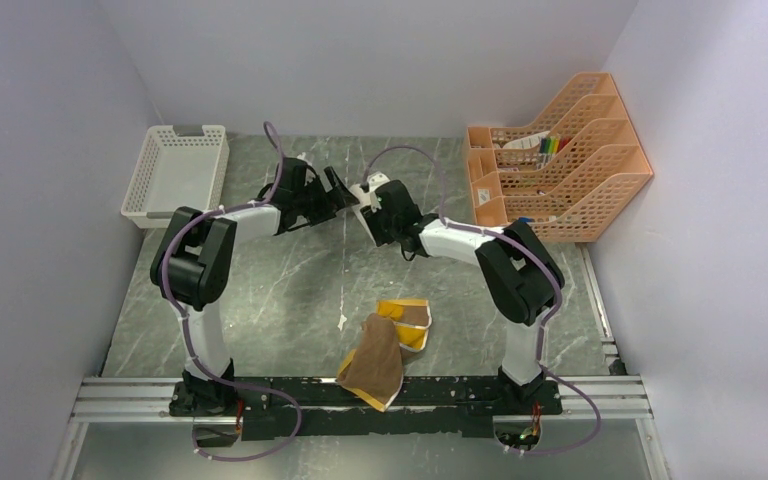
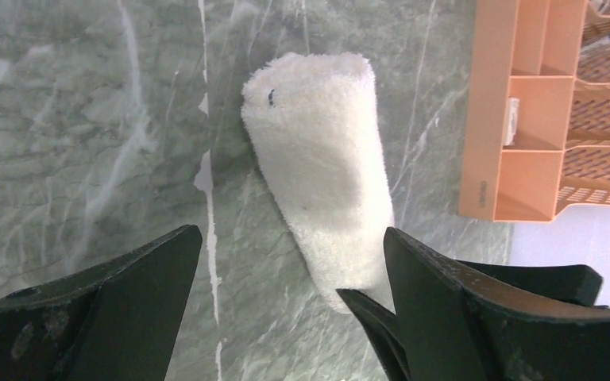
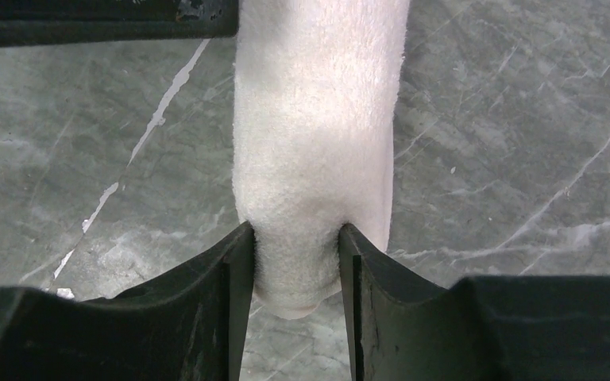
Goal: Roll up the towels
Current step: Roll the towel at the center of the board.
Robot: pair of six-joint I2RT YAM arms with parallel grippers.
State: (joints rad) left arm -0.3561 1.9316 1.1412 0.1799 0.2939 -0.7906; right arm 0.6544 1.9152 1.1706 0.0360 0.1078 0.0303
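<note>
Now, surface (image 1: 290, 290): grey-green with marble veins, pale walls on three sides.
White towel (image 2: 318, 175): rolled into a tight cylinder. It lies on the surface in its far half, between the two hands. One end is free; the other is pinched.
Right hand (image 3: 295, 234): clenched on the near end of the white towel. Both fingers press dents into the terry, and the roll runs straight away from them.
Left hand (image 2: 290, 234): released, with its fingers spread wide to either side of the roll. One finger (image 2: 127, 302) stands well apart from the cloth. The other is just beside it; whether it touches is not clear.
Hands from above: the tips are close together over the surface, one arm reaching in from each side. The roll is mostly hidden under them.
Brown towel (image 1: 375, 360): unrolled and crumpled, near the front edge between the arm bases, well apart from both hands. Its mustard-yellow reverse shows at the far side. Its near corner lies over the black rail (image 1: 290, 395).
Basket (image 1: 175, 170): white and slotted, at the far left corner.
Rack (image 1: 560, 150): orange mesh file rack at the far right, with pens (image 1: 550, 145) in one slot. In the left wrist view it is near the roll's free end.
</note>
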